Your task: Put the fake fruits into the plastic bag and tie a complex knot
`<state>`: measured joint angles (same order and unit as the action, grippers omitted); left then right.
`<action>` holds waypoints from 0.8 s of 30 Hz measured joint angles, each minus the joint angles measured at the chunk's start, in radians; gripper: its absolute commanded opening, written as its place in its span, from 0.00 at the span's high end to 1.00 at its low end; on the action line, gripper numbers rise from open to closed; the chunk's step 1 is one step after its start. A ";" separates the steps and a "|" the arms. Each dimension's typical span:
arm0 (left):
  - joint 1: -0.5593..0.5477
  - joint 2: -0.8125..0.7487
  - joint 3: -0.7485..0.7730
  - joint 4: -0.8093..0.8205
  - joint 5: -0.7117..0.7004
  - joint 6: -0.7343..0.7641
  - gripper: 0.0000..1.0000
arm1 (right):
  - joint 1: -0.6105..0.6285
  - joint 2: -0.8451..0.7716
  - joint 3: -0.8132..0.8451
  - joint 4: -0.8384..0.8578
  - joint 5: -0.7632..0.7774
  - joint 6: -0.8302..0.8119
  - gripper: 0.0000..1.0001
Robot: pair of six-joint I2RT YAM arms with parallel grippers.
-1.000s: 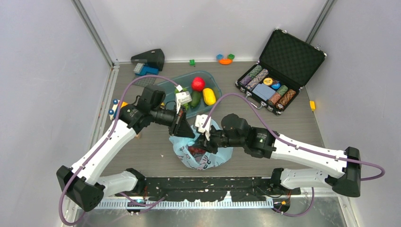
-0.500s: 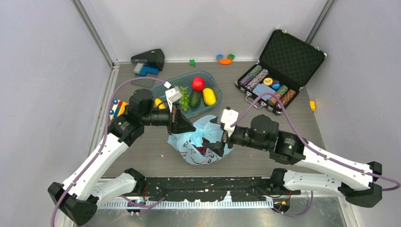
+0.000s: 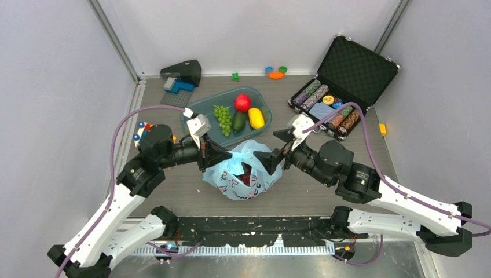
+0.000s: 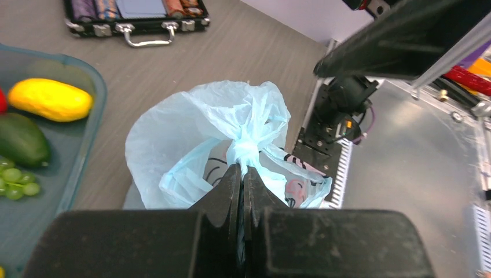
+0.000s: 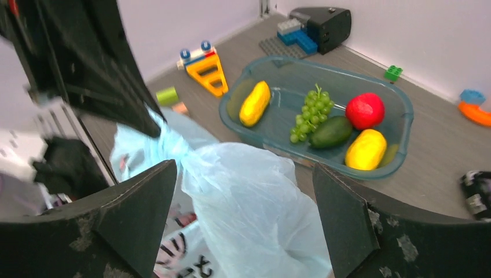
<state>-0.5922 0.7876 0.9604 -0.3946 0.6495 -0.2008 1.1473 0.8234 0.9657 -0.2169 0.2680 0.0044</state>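
Note:
The light-blue plastic bag (image 3: 243,174) lies on the table between my two grippers, with dark red fruit (image 3: 246,174) showing inside. My left gripper (image 4: 242,169) is shut on a gathered strand of the bag. Just past its tips the plastic bunches into a tight twist (image 4: 248,147); I cannot tell whether this is a tied knot. My right gripper (image 5: 243,214) is open, its fingers (image 5: 139,214) apart on either side of the bag's puffed plastic (image 5: 255,191). Green grapes (image 3: 222,117), a red apple (image 3: 242,102), a dark green fruit (image 3: 239,120) and a yellow fruit (image 3: 255,118) lie in the clear blue tub (image 3: 204,104).
An open black case of poker chips (image 3: 336,98) stands at the back right. A black device with blue blocks (image 3: 182,74) sits at the back left. A coloured toy (image 3: 142,130) lies by the left wall, and small blocks (image 3: 277,72) lie along the back wall.
My right gripper has opened, let go of the bag and drawn back to the right. My left gripper has risen a little, still shut on the bag's plastic, tightening the bunch.

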 measured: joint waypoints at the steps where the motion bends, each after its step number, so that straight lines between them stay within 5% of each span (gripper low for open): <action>1: -0.012 -0.016 -0.010 0.008 -0.030 0.005 1.00 | 0.000 -0.006 0.000 0.023 0.026 0.061 0.06; 13: -0.241 0.007 -0.101 0.256 -0.506 0.079 1.00 | -0.042 0.015 0.053 0.060 0.123 0.489 0.01; 24: -0.293 0.023 -0.135 0.354 -0.710 0.250 1.00 | -0.200 0.134 0.061 0.094 -0.065 0.973 0.12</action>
<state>-0.8856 0.8101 0.8257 -0.0406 -0.0601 0.0494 0.9470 0.9573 1.0271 -0.1230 0.2028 0.9775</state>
